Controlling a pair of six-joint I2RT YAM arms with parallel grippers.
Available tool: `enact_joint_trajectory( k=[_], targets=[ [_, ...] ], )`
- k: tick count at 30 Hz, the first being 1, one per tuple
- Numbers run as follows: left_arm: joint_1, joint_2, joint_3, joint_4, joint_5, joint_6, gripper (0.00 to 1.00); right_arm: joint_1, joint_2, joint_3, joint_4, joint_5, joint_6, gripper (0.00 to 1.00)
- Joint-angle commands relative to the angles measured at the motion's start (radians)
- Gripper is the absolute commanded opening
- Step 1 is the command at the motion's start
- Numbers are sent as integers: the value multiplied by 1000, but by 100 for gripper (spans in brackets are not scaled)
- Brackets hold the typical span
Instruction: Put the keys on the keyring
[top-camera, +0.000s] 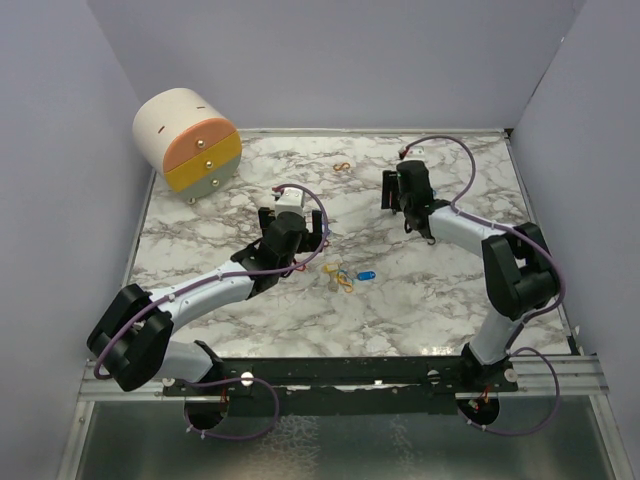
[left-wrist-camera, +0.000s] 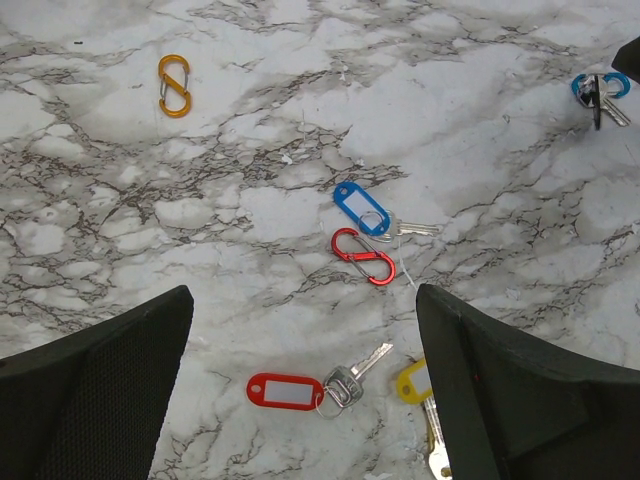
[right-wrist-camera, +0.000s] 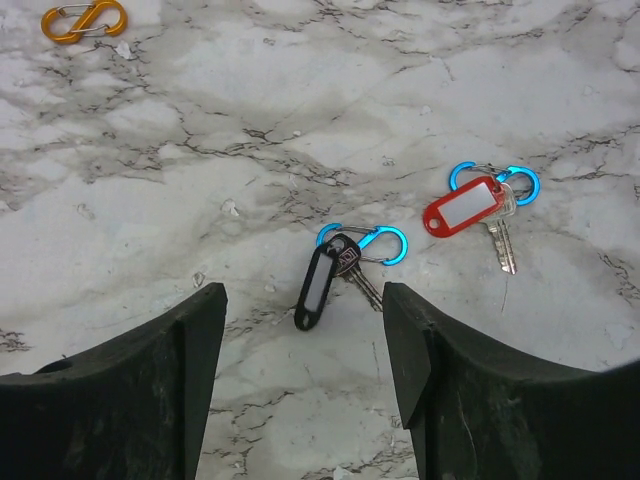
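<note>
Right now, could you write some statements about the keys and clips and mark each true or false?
1. The left hand holds the red-tag key. False: it is open; the key lies on the table.
2. The blue-tag key lies beside a red clip. True.
3. The black-tag key touches a blue clip. True.
4. The orange clip carries two keys. False: it carries none.
5. The right hand is shut. False: it is open.
</note>
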Motion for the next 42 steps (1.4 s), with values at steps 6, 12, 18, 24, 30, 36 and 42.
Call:
enact_joint_trajectory(
  k=[6, 12, 18, 24, 30, 36, 42],
  targets=[
    [7, -9, 6, -4, -38, -12, 96, 15, -15, 44, 47, -175, -65, 65],
    [17, 6, 14, -5, -35, -35, 96, 38, 142, 215, 10, -310, -72, 62],
    [46, 3, 23, -29, -4, -38, 95, 48, 270, 377, -76, -369, -78, 59],
    [105, 53, 34, -40, 72, -48, 95, 102, 274, 325, -79, -406, -108, 55],
    [121, 64, 18, -29, 90, -51, 94, 183, 240, 206, -15, -408, -121, 50],
    [135, 61, 5, -32, 95, -54, 93, 223, 228, 151, 20, -427, -142, 47],
    [143, 54, -3, -31, 99, -55, 93, 247, 201, 111, 56, -427, -150, 46]
  ],
)
